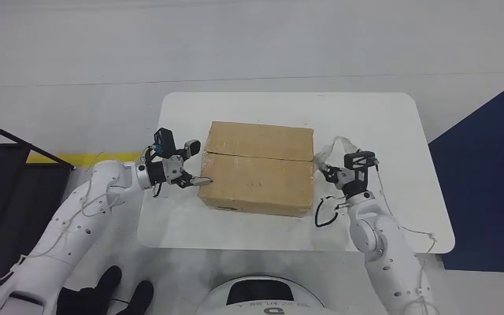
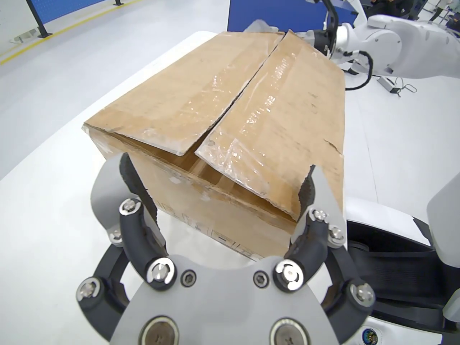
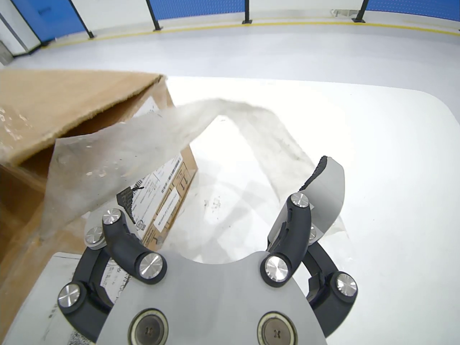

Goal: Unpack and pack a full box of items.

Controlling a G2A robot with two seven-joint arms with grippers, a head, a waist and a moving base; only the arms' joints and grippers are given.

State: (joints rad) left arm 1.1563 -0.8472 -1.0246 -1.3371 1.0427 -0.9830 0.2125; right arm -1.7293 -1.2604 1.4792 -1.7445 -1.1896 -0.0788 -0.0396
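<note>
Top, box: brown box (image 1: 258,168) left of middle on the white tabletop (image 1: 394,126); long axis runs side to side, one end toward each gripper.
Top, seam: seam (image 1: 260,156) follows the long axis; flaps (image 1: 256,142) lie down.
Top, left gripper: left gripper (image 1: 198,180) at the box's left end, tips at the wall.
Top, right gripper: right gripper (image 1: 337,173) just off the right end, beside a strip of clear tape (image 1: 329,148).
Top, room: broad bare tabletop right of the box; narrower bands beyond it, in front and to the left.
Left wrist, fingers: fingers (image 2: 323,195) spread wide across the box's end, gripping nothing; one tip by a flap's torn corner.
Left wrist, flaps: both slightly lifted at this end, glossy with tape remains.
Right wrist, fingers: wide apart, nothing clamped.
Right wrist, tape: arches from the flap edge to the finger farther from the box; whether it sticks there, cannot tell.
Right wrist, box end: label (image 3: 169,195) on the wall near the other finger.
</note>
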